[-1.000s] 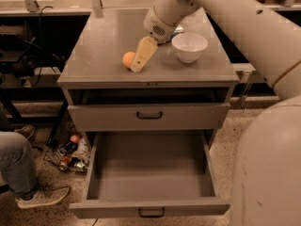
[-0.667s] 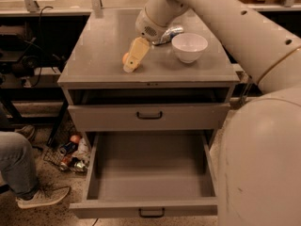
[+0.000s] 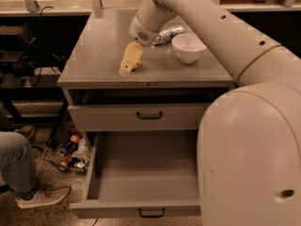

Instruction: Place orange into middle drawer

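Observation:
The orange lies on the grey cabinet top, near its front edge. Only a small sliver of it shows, at the right side of my gripper. My gripper, pale yellow, points down and sits right over the orange, covering most of it. The middle drawer stands pulled wide out below, its flat grey inside bare, with its dark bar handle at the front.
A white bowl and a crushed silver can stand on the cabinet top right of the gripper. The upper drawer front is closed. My arm and body fill the right side. A person's leg and floor clutter are at left.
My gripper has moved left and down onto the orange, which lay in plain view left of it before and is now mostly covered.

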`<state>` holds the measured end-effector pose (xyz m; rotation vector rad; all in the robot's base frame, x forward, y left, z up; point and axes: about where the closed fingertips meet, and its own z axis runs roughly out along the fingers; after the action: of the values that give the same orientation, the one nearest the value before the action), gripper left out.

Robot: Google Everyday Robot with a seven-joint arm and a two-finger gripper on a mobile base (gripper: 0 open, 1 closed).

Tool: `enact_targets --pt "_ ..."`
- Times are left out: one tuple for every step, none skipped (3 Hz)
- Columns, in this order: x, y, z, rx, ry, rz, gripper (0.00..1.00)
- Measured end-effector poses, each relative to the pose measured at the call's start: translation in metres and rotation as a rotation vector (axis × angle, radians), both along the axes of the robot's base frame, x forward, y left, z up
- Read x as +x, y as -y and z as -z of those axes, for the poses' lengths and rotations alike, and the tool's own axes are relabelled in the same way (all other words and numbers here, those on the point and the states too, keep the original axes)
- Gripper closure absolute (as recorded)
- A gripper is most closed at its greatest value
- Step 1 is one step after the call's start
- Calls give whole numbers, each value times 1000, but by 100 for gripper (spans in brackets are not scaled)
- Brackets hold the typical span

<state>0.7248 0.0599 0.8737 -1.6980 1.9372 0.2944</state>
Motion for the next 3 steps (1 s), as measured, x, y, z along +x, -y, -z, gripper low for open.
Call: enact_targets --pt "4 -4 13 -7 -27 0 0" --pt "7 -4 23 -15 -49 7 0" --pt "12 3 29 -32 -56 21 0"
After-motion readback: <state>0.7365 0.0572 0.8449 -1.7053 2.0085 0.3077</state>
